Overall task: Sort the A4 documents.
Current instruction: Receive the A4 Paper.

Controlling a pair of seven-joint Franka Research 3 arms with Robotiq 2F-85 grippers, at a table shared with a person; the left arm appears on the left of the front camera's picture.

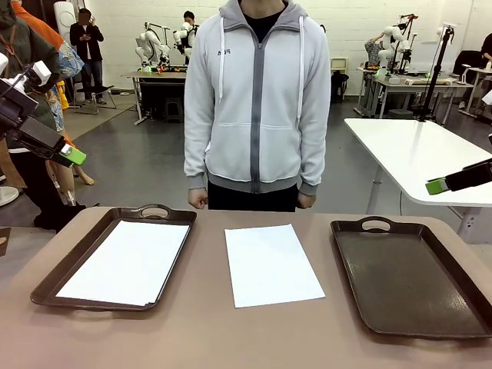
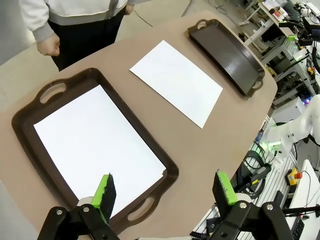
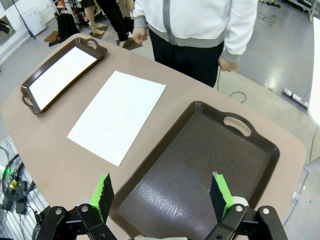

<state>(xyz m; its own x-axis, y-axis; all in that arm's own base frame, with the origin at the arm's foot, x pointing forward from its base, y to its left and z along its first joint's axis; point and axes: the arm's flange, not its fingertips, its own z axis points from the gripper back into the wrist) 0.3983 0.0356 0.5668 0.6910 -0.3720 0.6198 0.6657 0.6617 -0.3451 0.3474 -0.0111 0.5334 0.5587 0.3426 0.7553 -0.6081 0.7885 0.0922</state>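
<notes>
One white A4 document (image 1: 270,264) (image 2: 177,81) (image 3: 118,114) lies flat on the brown table between the two trays. Another white sheet (image 1: 127,261) (image 2: 95,144) (image 3: 61,76) lies inside the left tray (image 1: 54,278) (image 2: 27,107) (image 3: 31,103). The right tray (image 1: 407,280) (image 3: 200,165) (image 2: 227,55) holds nothing. My left gripper (image 2: 165,192) hangs open, high over the left tray's near end; its green fingertip (image 1: 73,156) shows at the left edge. My right gripper (image 3: 162,196) is open above the right tray; its green fingertip (image 1: 440,185) shows at the right edge.
A person in a grey zip hoodie (image 1: 257,100) stands at the far side of the table, fists (image 1: 198,199) down by the edge. A white table (image 1: 419,154) stands behind on the right. Bare tabletop runs along the near edge.
</notes>
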